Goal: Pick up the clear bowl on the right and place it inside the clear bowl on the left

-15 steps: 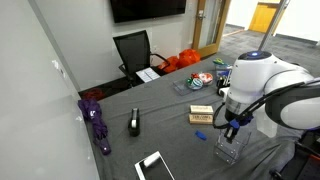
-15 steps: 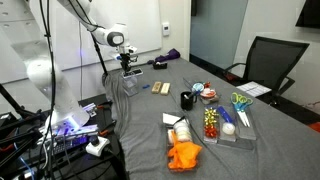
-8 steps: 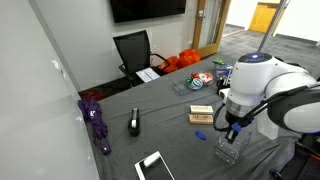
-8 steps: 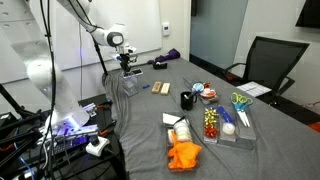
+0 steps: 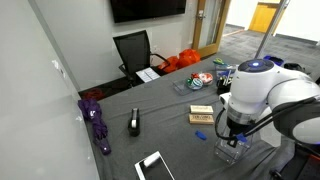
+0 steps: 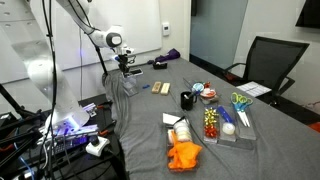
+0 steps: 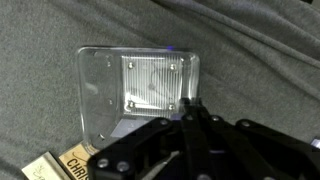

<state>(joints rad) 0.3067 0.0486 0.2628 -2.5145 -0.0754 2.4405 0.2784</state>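
Observation:
A clear square bowl (image 7: 135, 90) sits on the grey cloth-covered table (image 7: 260, 60). It also shows in both exterior views (image 5: 228, 151) (image 6: 128, 85), near the table's edge. My gripper (image 7: 190, 104) reaches down onto the bowl's wall. Its fingers are drawn together on that wall. In both exterior views the gripper (image 5: 232, 134) (image 6: 125, 70) points straight down into the bowl. I can make out only one clear bowl; I cannot tell whether a second is nested in it.
Two small brown boxes (image 5: 202, 114) (image 7: 70, 163) and a blue item (image 5: 200, 136) lie beside the bowl. A black object (image 5: 134, 123), a purple thing (image 5: 96, 125), a black cup (image 6: 187, 99), an orange cloth (image 6: 183, 156) and a tray of items (image 6: 225, 125) stand farther off.
The arm has sunk a little over the clear bowl. The bowl has not visibly moved.

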